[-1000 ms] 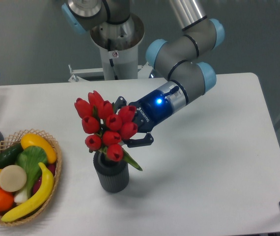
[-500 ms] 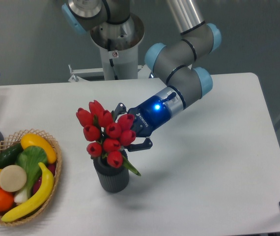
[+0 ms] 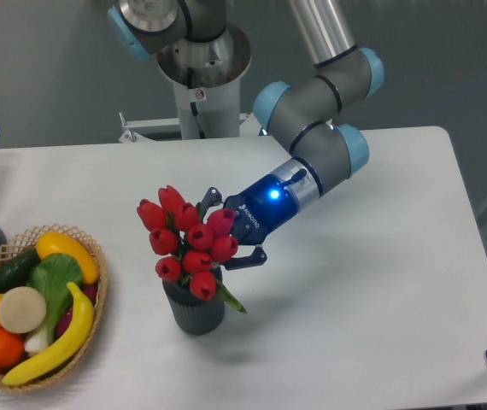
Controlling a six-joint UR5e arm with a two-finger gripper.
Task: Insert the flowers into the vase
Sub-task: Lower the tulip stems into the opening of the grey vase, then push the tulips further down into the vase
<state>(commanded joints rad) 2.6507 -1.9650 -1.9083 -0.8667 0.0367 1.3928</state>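
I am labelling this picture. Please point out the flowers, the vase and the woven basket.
flowers [image 3: 194,239]: fixed camera, a red bud mid-bunch.
vase [image 3: 195,316]: fixed camera, ribbed front wall.
woven basket [image 3: 98,301]: fixed camera, right rim.

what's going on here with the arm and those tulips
The robot arm's gripper is behind a bunch of red tulips, which hides whether it grips the stems. The bunch sits right over the mouth of a dark ribbed vase, with the lowest bud and a green leaf at the rim, leaning left. A woven basket of fruit sits to the left on the white table.
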